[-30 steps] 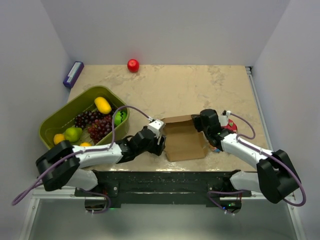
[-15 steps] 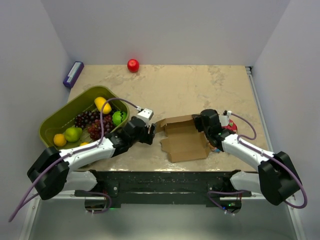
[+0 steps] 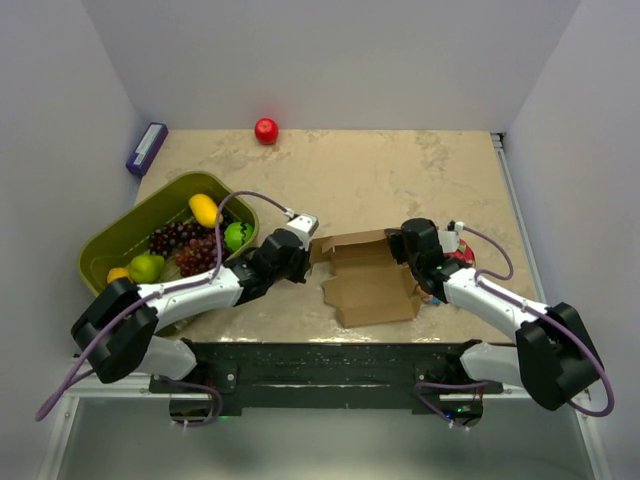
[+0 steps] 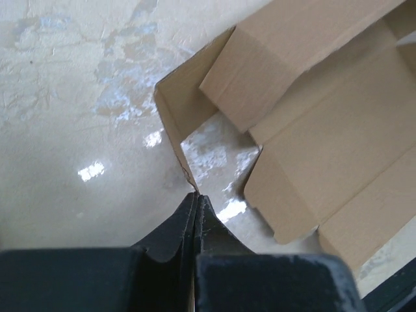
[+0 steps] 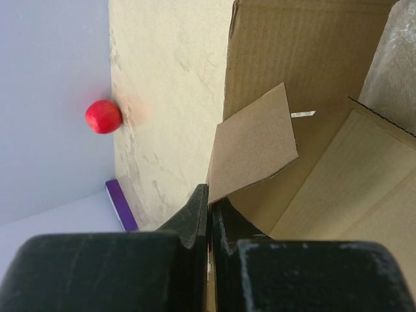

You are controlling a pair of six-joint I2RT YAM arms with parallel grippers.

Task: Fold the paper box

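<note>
The paper box (image 3: 372, 285), thin matte brown cardboard with creased flaps, lies opened out on the glossy marbled tabletop (image 3: 380, 175), low centre of the overhead view. The left claw (image 4: 195, 198) pinches the corner of its upright left flap; the right claw (image 5: 209, 195) pinches an angular right-side flap.

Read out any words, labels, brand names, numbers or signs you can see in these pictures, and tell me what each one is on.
No text can be read in any view.
paper box: plain brown cardboard, no print on any face that shows.
purple box: too small to tell whether it carries lettering.
red and white thing by the right arm: mostly hidden, nothing readable.
</note>
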